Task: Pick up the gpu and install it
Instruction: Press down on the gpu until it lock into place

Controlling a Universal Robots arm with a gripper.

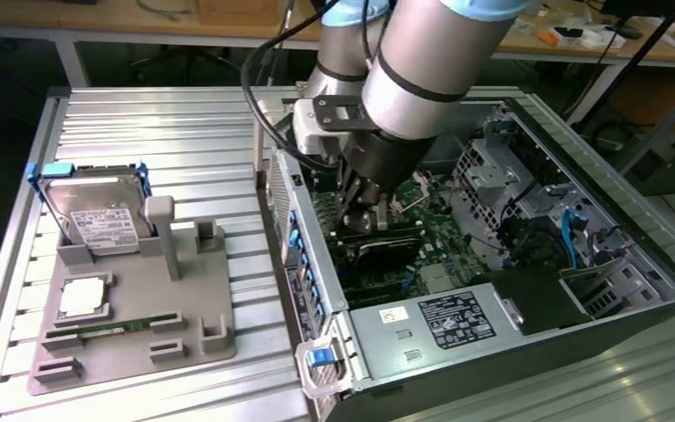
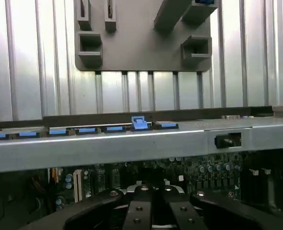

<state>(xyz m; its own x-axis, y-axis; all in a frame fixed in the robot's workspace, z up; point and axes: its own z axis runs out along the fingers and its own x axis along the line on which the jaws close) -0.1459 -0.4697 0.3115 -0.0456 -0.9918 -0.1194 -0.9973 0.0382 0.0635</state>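
- Gripper (image 1: 367, 214) is down inside the open computer case (image 1: 619, 237), over the motherboard (image 1: 431, 224); the arm (image 1: 420, 79) comes in from above.
- Jaws are together. In the wrist view the black fingers (image 2: 146, 211) meet at the centre; whether a card edge is pinched between them I cannot tell.
- The gpu (image 1: 382, 246) — on edge, black face toward the exterior camera — sits in the case directly under the gripper tip, low on the board near the rear slot wall. It looks seated or close to it; full seating cannot be confirmed.
- Gray fixture tray (image 1: 138, 316) lies on the slatted table (image 1: 162, 132) at the exterior view's left. It holds the hard drive (image 1: 101, 215) upright, plus a memory stick (image 1: 109, 330) in its groove.
- Wrist view: row of blue slot clips (image 2: 139, 124) along the case's rear rail, board components below.
- Risks, as judgement:
  - Card not square to its slot — pushing down could stress the connector or flex the board.
  - The end bracket may catch on the rear wall and leave the card tilted.
  - Closed fingers lifting away could drag a half-seated card out.
  - Loose cables near the drive cage could snag the wrist.
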